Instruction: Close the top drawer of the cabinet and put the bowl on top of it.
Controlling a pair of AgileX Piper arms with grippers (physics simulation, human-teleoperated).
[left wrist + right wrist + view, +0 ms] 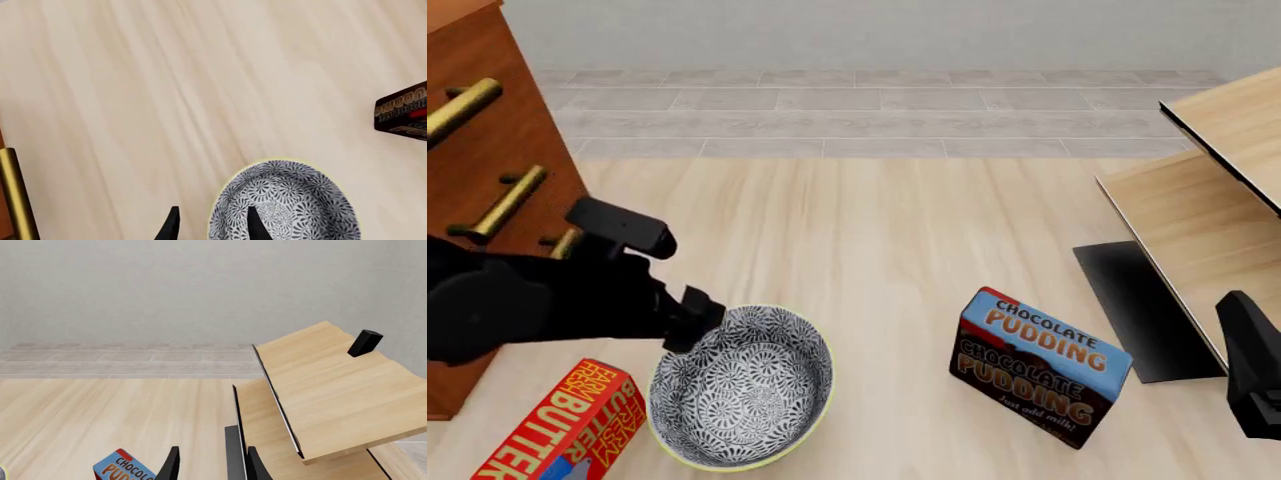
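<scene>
Blue-grey florals fill the bowl (741,388), sitting low on the pale table (894,250) right at the near edge, and the left gripper (694,318) is on top of it, fingers parted and straddling the far-left rim. In the left wrist view one fingertip (255,225) hangs over the patterned inside and the other (172,226) over bare wood outside: the rim lies between the jaws, not yet pinched. The left arm is plainly the nearer one. A butter box (554,425) lies just beside the bowl, a pudding box (1041,365) stands apart to the right. The right gripper (210,465), jaws apart on nothing, idles by pale furniture (320,385). Further back on the left rises the cabinet (494,150); I can't tell whether its top drawer (467,60) is shut.
</scene>
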